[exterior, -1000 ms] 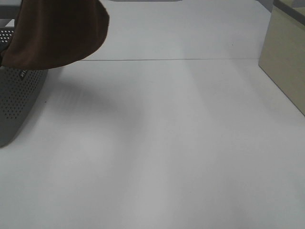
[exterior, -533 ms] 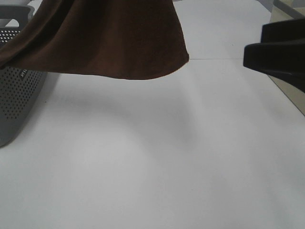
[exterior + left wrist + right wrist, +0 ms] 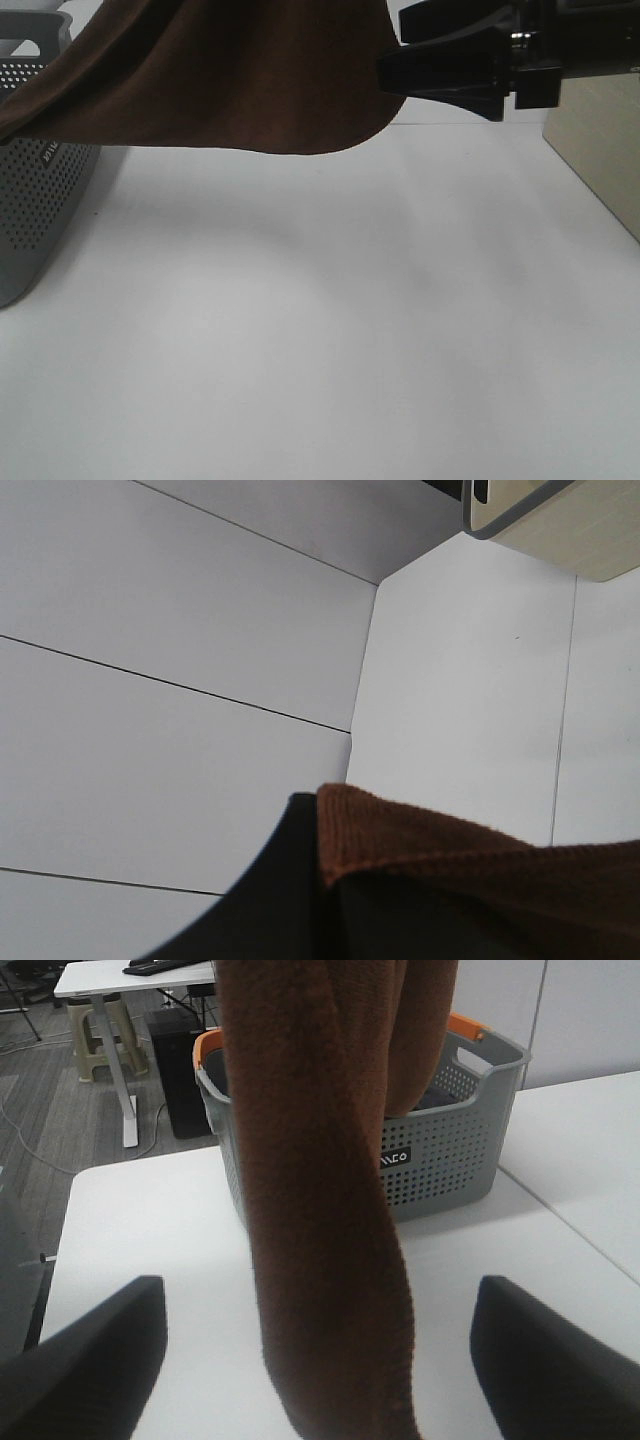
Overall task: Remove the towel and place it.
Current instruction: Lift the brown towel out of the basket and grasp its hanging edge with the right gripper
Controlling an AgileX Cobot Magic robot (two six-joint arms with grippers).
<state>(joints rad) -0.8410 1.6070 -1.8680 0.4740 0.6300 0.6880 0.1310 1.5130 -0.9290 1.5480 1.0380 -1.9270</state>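
Note:
The towel (image 3: 230, 75), dark reddish-brown, hangs lifted over the table's far left, one end trailing toward the basket. In the left wrist view its hemmed edge (image 3: 450, 865) lies against a dark finger (image 3: 270, 900) of my left gripper (image 3: 320, 880), which is shut on the towel. My right gripper (image 3: 400, 45) reaches in from the right at the towel's right edge. In the right wrist view its fingers (image 3: 90, 1360) stand wide open, with the hanging towel (image 3: 320, 1210) between them and untouched by either finger.
A grey perforated basket (image 3: 40, 200) with orange handles (image 3: 465, 1030) stands at the table's left edge. A beige box (image 3: 600, 150) sits at the right. A seam (image 3: 470, 124) crosses the white table at the back.
The towel spread further rightward, its left end still over the basket. My right gripper came in from the right edge and moved left, up to the towel's right edge.

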